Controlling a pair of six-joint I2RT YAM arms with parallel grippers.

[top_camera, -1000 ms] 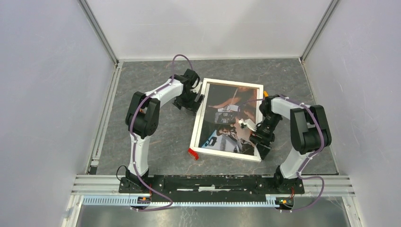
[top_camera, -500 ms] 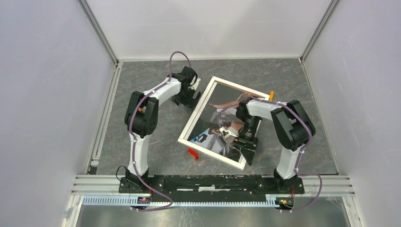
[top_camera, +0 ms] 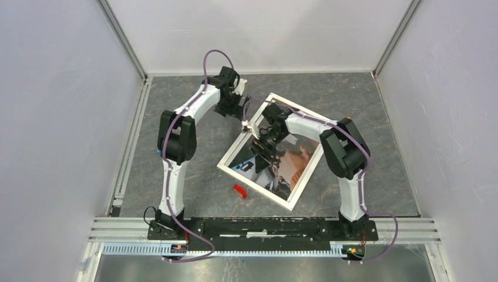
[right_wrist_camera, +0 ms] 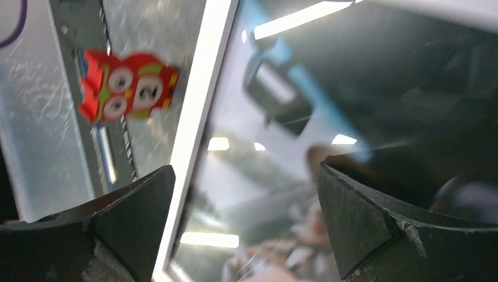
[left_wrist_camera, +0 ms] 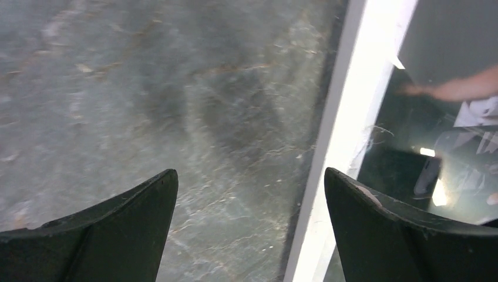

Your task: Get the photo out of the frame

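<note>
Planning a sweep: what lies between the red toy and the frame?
Nothing, only bare table separates the red toy from the frame, in the right wrist view.

Top external: looks down from high behind the arm bases (top_camera: 165, 226) over the whole grey table (top_camera: 199, 176). Left wrist: sits close, facing down onto table and the white frame (left_wrist_camera: 346, 135) edge. Right wrist: hangs close over the photo (right_wrist_camera: 352, 76), sharing with the top view the frame border and a red toy (right_wrist_camera: 126, 85).
</note>
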